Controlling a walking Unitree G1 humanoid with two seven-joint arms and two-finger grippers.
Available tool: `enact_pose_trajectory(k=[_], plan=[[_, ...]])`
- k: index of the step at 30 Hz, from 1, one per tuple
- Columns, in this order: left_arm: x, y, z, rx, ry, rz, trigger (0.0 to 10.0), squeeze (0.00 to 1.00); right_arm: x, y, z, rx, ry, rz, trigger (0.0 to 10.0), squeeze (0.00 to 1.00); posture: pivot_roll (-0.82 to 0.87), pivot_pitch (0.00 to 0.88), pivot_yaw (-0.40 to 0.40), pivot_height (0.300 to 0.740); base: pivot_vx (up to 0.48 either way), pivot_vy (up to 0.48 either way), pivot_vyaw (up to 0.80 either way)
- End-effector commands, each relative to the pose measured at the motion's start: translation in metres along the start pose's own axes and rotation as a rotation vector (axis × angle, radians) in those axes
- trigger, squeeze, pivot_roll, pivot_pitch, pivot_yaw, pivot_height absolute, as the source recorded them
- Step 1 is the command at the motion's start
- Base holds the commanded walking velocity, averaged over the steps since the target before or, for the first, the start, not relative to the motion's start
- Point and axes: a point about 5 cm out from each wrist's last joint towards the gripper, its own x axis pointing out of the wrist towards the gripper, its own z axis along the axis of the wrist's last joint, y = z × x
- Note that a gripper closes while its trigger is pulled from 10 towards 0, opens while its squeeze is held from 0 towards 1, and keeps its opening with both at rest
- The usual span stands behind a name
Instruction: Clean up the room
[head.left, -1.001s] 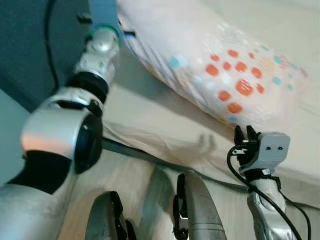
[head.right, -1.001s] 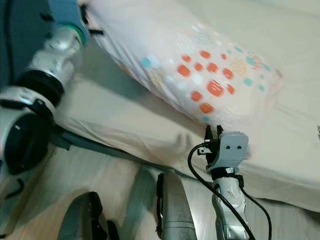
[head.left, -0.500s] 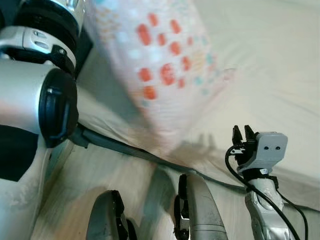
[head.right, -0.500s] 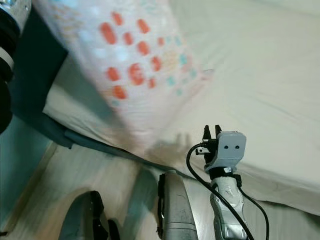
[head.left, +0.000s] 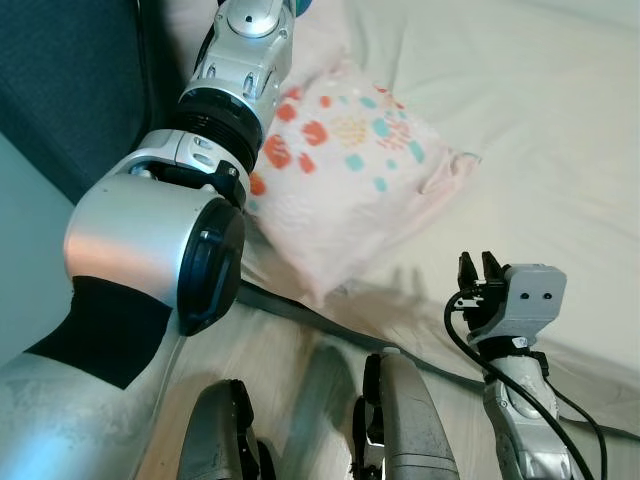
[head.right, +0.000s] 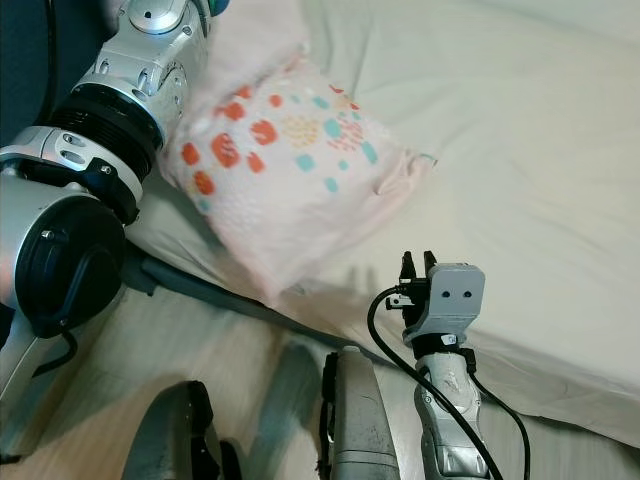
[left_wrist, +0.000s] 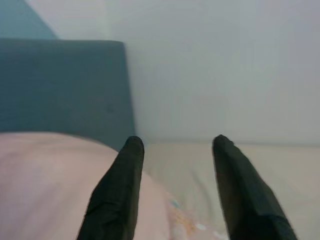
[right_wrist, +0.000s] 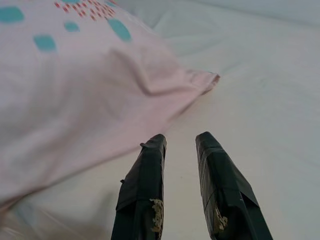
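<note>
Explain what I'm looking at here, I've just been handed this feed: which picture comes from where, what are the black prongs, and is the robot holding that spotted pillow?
The two wide pictures come from the robot's head, looking down at a bed. The silver limbs are its arms. The other two come from cameras on its wrists, and the black prongs are each gripper's fingers.

The spotted pillow lies at the bed's near edge, by the dark headboard. The left gripper is raised over the pillow's upper end, jaws open with nothing between them, so the pillow is not held. The right gripper hovers low over the sheet beside the pillow's corner, jaws slightly apart, also holding nothing. Below is a wooden floor.
</note>
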Motion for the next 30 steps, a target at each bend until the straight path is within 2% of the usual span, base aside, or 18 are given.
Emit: enact_pose_trajectory(k=[1, 2, 4, 7, 9, 11, 13, 14, 15, 16, 17, 18, 19, 20, 21, 23, 25, 30], plan=[[-0.001, -0.001, 0.000, 0.056, -0.017, 0.014, 10.0, 0.66, -0.006, -0.004, -0.007, -0.005, 0.032, -0.014, 10.0, 0.00, -0.19, 0.239, 0.073, 0.595, 0.000, 0.000, 0.00], [-0.001, -0.001, 0.000, 0.070, -0.028, 0.028, 10.0, 0.00, -0.006, -0.003, -0.007, -0.004, 0.032, -0.013, 10.0, 0.00, -0.19, 0.239, 0.073, 0.595, 0.000, 0.000, 0.00], [-0.001, 0.000, 0.002, 0.069, -0.043, 0.031, 10.0, 0.00, -0.005, -0.002, -0.008, -0.003, 0.031, -0.012, 10.0, 0.00, -0.19, 0.239, 0.073, 0.595, 0.000, 0.000, 0.00], [-0.001, 0.003, 0.003, -0.012, -0.044, 0.032, 10.0, 0.00, -0.005, 0.000, -0.008, 0.000, 0.030, -0.009, 10.0, 0.00, -0.19, 0.238, 0.078, 0.595, 0.000, 0.000, 0.00], [-0.004, -0.002, -0.014, -0.026, 0.051, -0.048, 10.0, 0.00, -0.005, 0.000, -0.008, 0.002, 0.030, -0.009, 10.0, 0.00, -0.19, 0.238, 0.078, 0.595, 0.000, 0.000, 0.00], [-0.004, -0.002, -0.014, -0.026, 0.051, -0.048, 10.0, 0.00, -0.005, 0.000, -0.008, 0.002, 0.030, -0.009, 10.0, 0.00, -0.19, 0.238, 0.078, 0.595, 0.000, 0.000, 0.00], [-0.017, -0.011, -0.050, -0.052, 0.199, -0.155, 10.0, 0.00, -0.007, 0.000, -0.009, 0.004, 0.031, -0.010, 10.0, 0.00, -0.17, 0.237, 0.082, 0.595, 0.000, 0.000, 0.00], [-0.017, -0.011, -0.050, -0.052, 0.199, -0.155, 10.0, 0.00, -0.007, 0.000, -0.009, 0.004, 0.031, -0.010, 10.0, 0.00, -0.17, 0.237, 0.082, 0.595, 0.000, 0.000, 0.00], [-0.031, -0.013, -0.081, -0.098, 0.322, -0.167, 10.0, 0.00, -0.007, 0.000, -0.010, 0.005, 0.033, -0.010, 10.0, 0.00, -0.17, 0.237, 0.082, 0.595, 0.000, 0.000, 0.00], [-0.031, -0.013, -0.081, -0.098, 0.322, -0.167, 10.0, 0.00, -0.007, 0.000, -0.010, 0.005, 0.033, -0.010, 10.0, 0.00, -0.17, 0.237, 0.082, 0.595, 0.000, 0.000, 0.00], [-0.052, -0.014, -0.117, -0.116, 0.453, -0.174, 10.0, 0.00, -0.006, 0.000, -0.010, 0.006, 0.033, -0.007, 10.0, 0.00, -0.16, 0.239, 0.078, 0.595, 0.000, 0.000, 0.00], [-0.052, -0.014, -0.117, -0.116, 0.453, -0.174, 10.0, 0.00, -0.006, 0.000, -0.010, 0.006, 0.033, -0.007, 10.0, 0.00, -0.16, 0.239, 0.078, 0.595, 0.000, 0.000, 0.00], [-0.078, -0.013, -0.154, -0.152, 0.597, -0.157, 10.0, 0.00, -0.005, 0.001, -0.010, 0.007, 0.032, -0.001, 10.0, 0.00, -0.15, 0.243, 0.071, 0.595, 0.000, 0.000, 0.00], [-0.105, -0.008, -0.184, -0.167, 0.713, -0.125, 10.0, 0.45, -0.003, 0.002, -0.009, 0.008, 0.031, 0.007, 10.0, 0.00, -0.15, 0.246, 0.064, 0.595, 0.000, 0.000, 0.00], [-0.128, -0.004, -0.207, -0.200, 0.802, -0.081, 10.0, 1.00, -0.002, 0.003, -0.009, 0.009, 0.031, 0.019, 10.0, 0.00, -0.15, 0.248, 0.060, 0.595, 0.000, 0.000, 0.00], [-0.128, -0.004, -0.207, -0.200, 0.802, -0.081, 10.0, 1.00, -0.002, 0.003, -0.009, 0.009, 0.031, 0.019, 10.0, 0.00, -0.15, 0.248, 0.060, 0.595, 0.000, 0.000, 0.00], [-0.152, 0.006, -0.228, -0.231, 0.872, -0.009, 10.0, 1.00, 0.000, 0.004, -0.009, 0.009, 0.032, 0.032, 10.0, 0.00, -0.14, 0.248, 0.056, 0.595, 0.000, 0.000, 0.00], [-0.162, 0.022, -0.236, -0.251, 0.846, 0.097, 10.0, 1.00, 0.000, 0.005, -0.010, 0.011, 0.034, 0.035, 10.0, 0.00, -0.14, 0.250, 0.057, 0.595, 0.000, 0.000, 0.00]])
